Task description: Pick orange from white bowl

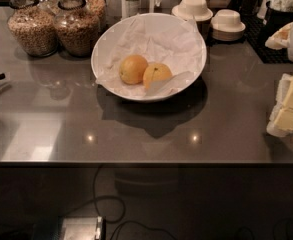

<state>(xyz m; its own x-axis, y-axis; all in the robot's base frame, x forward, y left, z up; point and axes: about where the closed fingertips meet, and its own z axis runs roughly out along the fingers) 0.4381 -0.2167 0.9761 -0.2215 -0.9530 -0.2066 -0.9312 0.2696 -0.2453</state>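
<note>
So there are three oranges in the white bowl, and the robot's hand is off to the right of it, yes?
Not three. The camera view shows two in the bowl: the paler orange and a deeper orange, side by side. The rest holds: the hand is off to the right, at the picture's edge, apart from the bowl.
</note>
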